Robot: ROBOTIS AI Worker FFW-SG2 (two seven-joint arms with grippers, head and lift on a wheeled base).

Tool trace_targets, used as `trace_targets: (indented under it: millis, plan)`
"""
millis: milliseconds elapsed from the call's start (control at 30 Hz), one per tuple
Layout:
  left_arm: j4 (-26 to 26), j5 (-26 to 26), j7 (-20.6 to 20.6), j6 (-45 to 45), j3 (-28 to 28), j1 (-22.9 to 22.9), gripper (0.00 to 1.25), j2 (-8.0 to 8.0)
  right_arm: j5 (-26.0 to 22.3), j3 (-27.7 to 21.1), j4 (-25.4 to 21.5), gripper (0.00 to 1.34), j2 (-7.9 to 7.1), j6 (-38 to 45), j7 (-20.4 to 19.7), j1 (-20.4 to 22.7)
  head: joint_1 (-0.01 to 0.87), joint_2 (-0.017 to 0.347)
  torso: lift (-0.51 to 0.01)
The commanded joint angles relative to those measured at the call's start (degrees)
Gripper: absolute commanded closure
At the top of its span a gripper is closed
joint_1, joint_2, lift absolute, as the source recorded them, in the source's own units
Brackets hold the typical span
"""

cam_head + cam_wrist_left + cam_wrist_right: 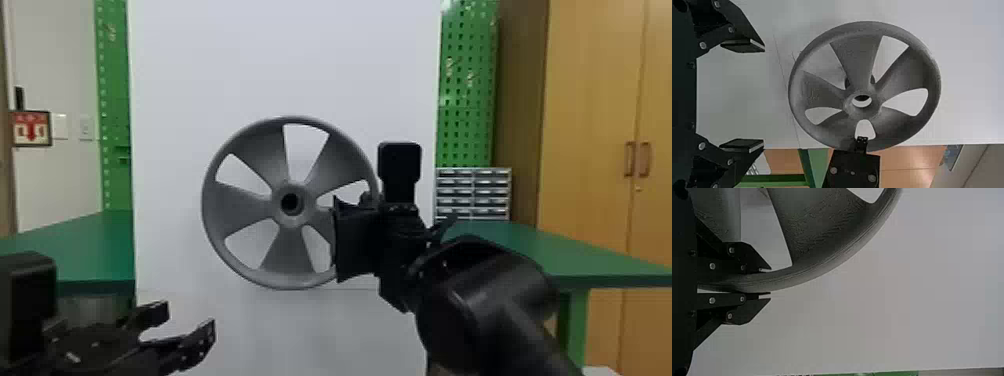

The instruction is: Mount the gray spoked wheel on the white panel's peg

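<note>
The gray wheel [240,207] is upright before the white panel [280,60], flat face towards the robot. The right gripper [770,282] is clamped on its rim, one finger to each side. The left gripper [187,320] stands apart and empty, low beside the wheel. In the left wrist view a dark piece, probably the peg [847,82], lies partly hidden behind a spoke, and the wheel appears to stand off the panel.

Step in hand, as judged: lining up the hub [853,106] with the peg. Advised: square the wheel to the panel, centre the bore on the peg, then press straight in and gently. Held by one edge, the wheel may twist or jam; a light push near the hub should help. Release only once seated.
</note>
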Motion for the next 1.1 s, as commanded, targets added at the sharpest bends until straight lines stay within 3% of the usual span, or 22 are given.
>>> trace_targets:
  millis: [0,1067]
  plan:
    - [0.23,0.0,0.0,0.03,-0.23,-0.11,0.4,0.08,0.15,0.17,0.71,1.21,0.25,-0.41,0.0,-0.26,0.091,-0.008,-0.483]
    - [0.84,0.18,0.0,0.03,-1.37,-0.91,0.4,0.43,0.33,0.17,4.05,1.21,1.48,-1.81,0.0,-2.2,0.091,-0.008,-0.482]
